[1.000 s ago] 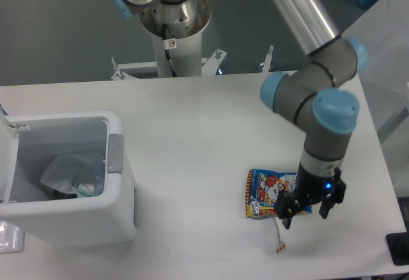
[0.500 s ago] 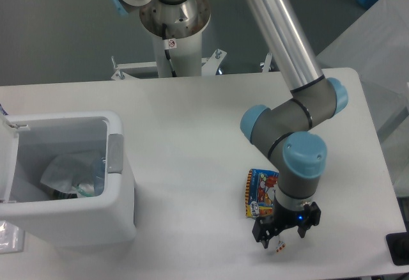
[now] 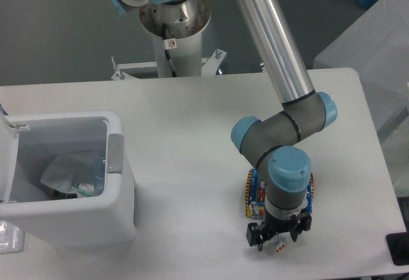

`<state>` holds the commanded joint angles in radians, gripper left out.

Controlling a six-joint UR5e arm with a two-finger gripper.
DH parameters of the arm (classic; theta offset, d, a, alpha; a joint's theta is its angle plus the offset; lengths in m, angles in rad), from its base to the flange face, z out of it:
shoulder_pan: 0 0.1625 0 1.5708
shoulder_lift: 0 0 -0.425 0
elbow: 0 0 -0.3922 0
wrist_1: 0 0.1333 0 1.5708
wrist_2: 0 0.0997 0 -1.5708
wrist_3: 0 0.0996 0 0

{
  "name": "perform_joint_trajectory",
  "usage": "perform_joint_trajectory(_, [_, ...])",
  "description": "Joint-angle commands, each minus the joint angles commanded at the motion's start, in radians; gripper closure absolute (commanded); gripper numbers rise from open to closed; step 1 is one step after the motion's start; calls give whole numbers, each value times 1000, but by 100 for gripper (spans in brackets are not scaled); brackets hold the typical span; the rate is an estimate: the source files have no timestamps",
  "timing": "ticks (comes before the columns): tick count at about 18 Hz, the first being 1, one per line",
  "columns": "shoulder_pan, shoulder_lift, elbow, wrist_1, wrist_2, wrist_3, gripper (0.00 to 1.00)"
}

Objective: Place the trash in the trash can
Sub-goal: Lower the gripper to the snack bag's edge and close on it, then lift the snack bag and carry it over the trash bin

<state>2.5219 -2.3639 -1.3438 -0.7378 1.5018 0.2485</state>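
Note:
The white trash can (image 3: pixel 121 210) stands open at the left, with a whitish plastic pouch (image 3: pixel 71 176) lying inside it. A blue-and-orange snack packet (image 3: pixel 254 195) lies on the table, mostly hidden behind my wrist. The thin short stick (image 3: pixel 280 247) lies just in front of it, only its tip showing. My gripper (image 3: pixel 278 240) hangs low over the stick, fingers spread on either side of it, open and holding nothing.
The arm's base column (image 3: pixel 172 31) stands at the back centre. A grey latch tab (image 3: pixel 115 153) sits on the bin's right wall. The bin's lid (image 3: pixel 7 158) stands up at the far left. The table's right edge (image 3: pixel 383 165) is near my arm.
My gripper has moved left and towards the table's front, from beside the snack packet to over the stick, and it has come lower. The packet is now more hidden.

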Motion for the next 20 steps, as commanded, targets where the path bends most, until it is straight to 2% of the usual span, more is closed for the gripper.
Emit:
perform_joint_trajectory(1, [0, 0, 0, 0, 3, -2, 49])
perform_joint_trajectory(2, [0, 2, -1, 0, 6, -3, 57])
perform_joint_trajectory(4, [-2, 2, -2, 0, 14, -8, 79])
perform_joint_trajectory(8, [0, 5, 0, 0, 14, -6, 81])
perform_joint_trajectory(10, [0, 6, 0, 0, 14, -5, 87])
perform_joint_trajectory(11, [0, 6, 0, -2, 15, -2, 95])
perform_joint_trajectory(12, [-2, 8, 0, -2, 15, 3, 96])
perform_joint_trajectory(18, [0, 34, 6, -2, 9, 2, 96])
perform_joint_trajectory(20, [6, 76, 9, -2, -5, 3, 96])
